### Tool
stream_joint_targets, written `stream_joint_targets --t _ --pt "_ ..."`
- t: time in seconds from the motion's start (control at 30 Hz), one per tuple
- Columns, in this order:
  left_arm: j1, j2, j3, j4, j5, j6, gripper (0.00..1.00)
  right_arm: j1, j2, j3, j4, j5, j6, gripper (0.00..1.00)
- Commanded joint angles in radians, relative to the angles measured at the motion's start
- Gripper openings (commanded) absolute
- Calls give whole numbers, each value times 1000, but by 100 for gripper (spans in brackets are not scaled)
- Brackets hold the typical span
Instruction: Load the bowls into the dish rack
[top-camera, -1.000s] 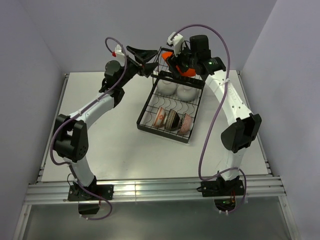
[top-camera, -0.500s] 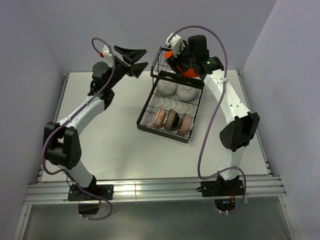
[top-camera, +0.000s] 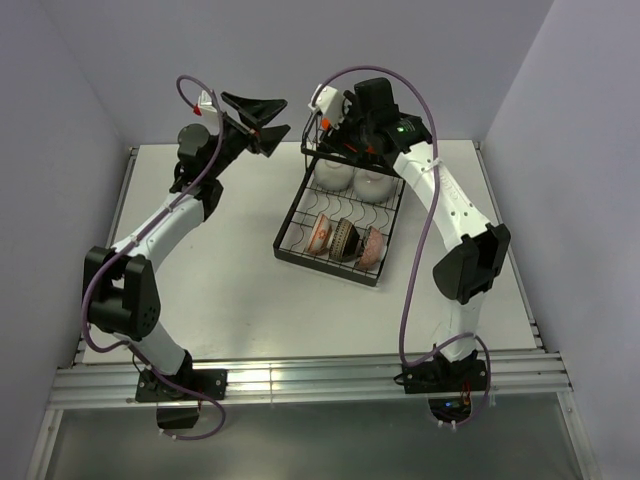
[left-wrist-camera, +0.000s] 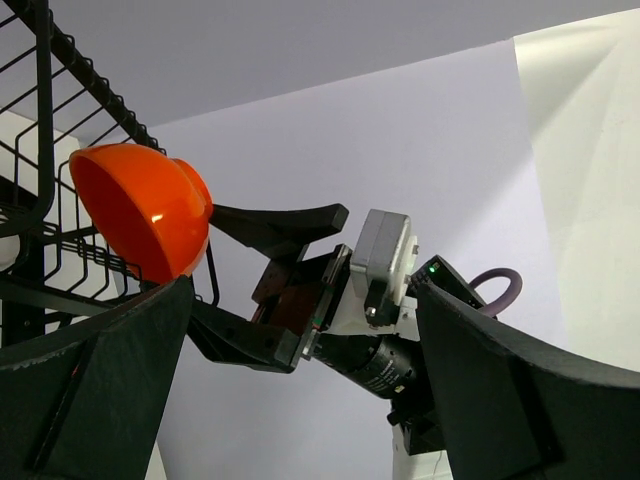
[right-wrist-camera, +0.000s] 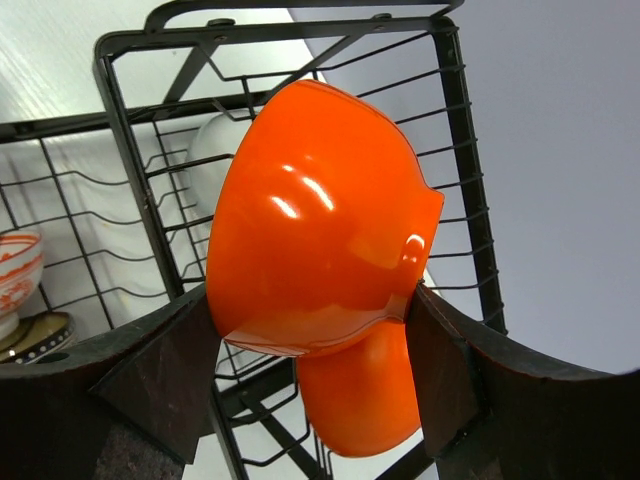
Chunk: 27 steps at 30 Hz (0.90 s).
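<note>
Nearest me, at lower centre of the overhead view, the dish rack (top-camera: 326, 266) holds three patterned bowls (top-camera: 345, 240) in its front row. Two white bowls (top-camera: 333, 175) sit in the row behind them. Further back, at upper centre, my right claw (right-wrist-camera: 310, 330) is clamped on a glossy orange-red bowl (right-wrist-camera: 310, 210), one finger pressed to each side, holding it tilted at the rack's raised far end. A second orange-red bowl (right-wrist-camera: 360, 400) shows just beneath it; whether the two touch I cannot tell. At upper left, my left claw (top-camera: 280, 116) hangs in the air beside the rack, fingers spread wide, gripping nothing.
</note>
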<state>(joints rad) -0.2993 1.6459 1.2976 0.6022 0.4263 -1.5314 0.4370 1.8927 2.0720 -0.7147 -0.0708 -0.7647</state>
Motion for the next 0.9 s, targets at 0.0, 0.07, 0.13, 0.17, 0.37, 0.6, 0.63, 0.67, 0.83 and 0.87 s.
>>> stream_joint_targets --t 0.0,0.07,0.13,0.17,0.37,0.6,0.63,0.67,0.83,0.87 --pt "6 -54 -6 30 26 19 99 9 17 76 11 65 -48 11" --pt "8 -52 -4 33 26 19 99 14 17 77 6 69 -50 26" --pt "9 -51 -3 36 26 16 99 19 14 76 6 69 -48 39" --pt "9 -49 -1 39 28 17 99 20 11 71 8 69 -47 50" --pt "9 -40 12 42 29 14 100 25 8 79 6 69 -44 63" --pt "11 -38 20 31 29 22 99 28 8 82 18 68 -35 76" --pt "12 -38 22 25 31 27 99 28 9 82 18 68 -33 77" --pt "12 -38 22 24 29 28 100 26 9 85 17 66 -33 81" --pt "15 -35 34 19 34 36 100 28 13 97 3 51 -33 93" --pt "15 -32 32 24 35 36 99 28 14 99 3 51 -33 95"
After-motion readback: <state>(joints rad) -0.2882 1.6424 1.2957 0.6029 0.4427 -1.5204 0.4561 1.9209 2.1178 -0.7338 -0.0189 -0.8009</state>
